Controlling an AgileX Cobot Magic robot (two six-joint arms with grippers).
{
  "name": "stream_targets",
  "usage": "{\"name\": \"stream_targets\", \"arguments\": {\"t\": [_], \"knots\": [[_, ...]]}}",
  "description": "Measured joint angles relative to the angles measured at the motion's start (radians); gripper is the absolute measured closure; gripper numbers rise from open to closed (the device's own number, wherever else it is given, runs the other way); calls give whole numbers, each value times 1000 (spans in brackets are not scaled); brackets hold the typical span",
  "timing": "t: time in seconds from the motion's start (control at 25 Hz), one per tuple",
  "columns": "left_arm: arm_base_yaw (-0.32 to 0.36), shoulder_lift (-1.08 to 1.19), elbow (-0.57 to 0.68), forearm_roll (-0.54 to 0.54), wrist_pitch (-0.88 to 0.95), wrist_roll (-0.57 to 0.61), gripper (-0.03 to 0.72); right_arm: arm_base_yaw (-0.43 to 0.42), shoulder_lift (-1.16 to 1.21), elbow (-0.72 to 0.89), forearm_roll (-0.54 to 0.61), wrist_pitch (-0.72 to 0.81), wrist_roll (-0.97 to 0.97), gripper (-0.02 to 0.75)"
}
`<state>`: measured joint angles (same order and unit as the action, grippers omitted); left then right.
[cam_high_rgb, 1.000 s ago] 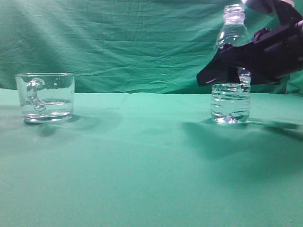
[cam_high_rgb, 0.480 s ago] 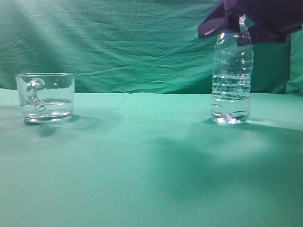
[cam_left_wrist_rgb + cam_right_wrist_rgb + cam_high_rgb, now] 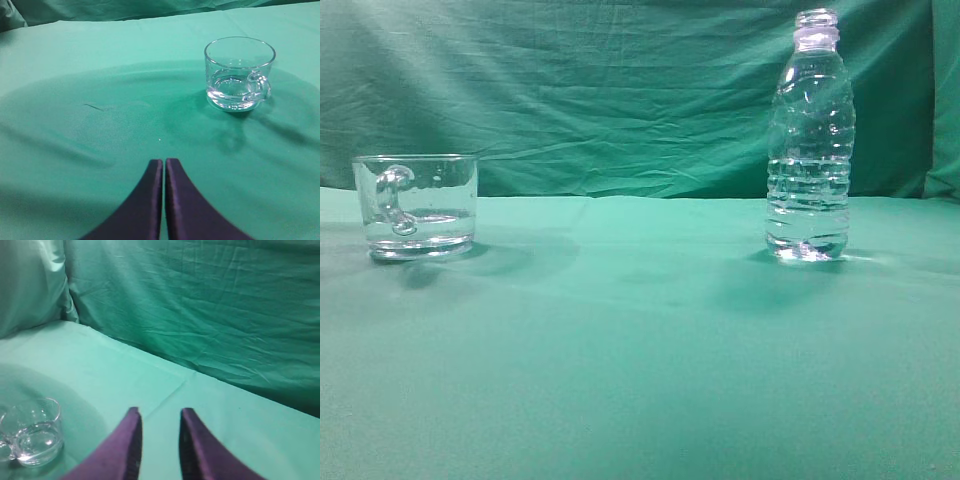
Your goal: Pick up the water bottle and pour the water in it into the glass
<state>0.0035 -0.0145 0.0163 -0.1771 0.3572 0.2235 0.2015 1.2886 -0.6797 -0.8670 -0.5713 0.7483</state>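
Observation:
The water bottle (image 3: 809, 140) stands upright on the green cloth at the right of the exterior view, uncapped, with water up to about mid-body. The glass (image 3: 416, 205) stands at the left with a little water in its bottom; it also shows in the left wrist view (image 3: 239, 74) and in the right wrist view (image 3: 36, 437). Neither gripper shows in the exterior view. My left gripper (image 3: 164, 162) is shut and empty, above the cloth, short of the glass. My right gripper (image 3: 160, 413) is open and empty, high above the table; the bottle is out of its view.
A green cloth (image 3: 640, 340) covers the table and hangs as a wrinkled backdrop (image 3: 620, 90) behind it. Its folds rise at the left corner in the right wrist view (image 3: 30, 285).
My right gripper, which was around the bottle's middle a second ago, rose past the bottle's neck and left the exterior view. The bottle stays standing in place.

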Motion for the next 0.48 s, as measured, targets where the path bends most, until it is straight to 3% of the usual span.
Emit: {"name": "stream_targets", "arguments": {"t": [0.08, 0.2, 0.48], "knots": [[0, 0, 0, 0, 0, 0, 688, 0, -74, 0, -67, 46, 92, 636], [0, 0, 0, 0, 0, 0, 688, 0, -173, 0, -165, 65, 237, 738], [0, 0, 0, 0, 0, 0, 688, 0, -374, 0, -444, 51, 458, 738]]}}
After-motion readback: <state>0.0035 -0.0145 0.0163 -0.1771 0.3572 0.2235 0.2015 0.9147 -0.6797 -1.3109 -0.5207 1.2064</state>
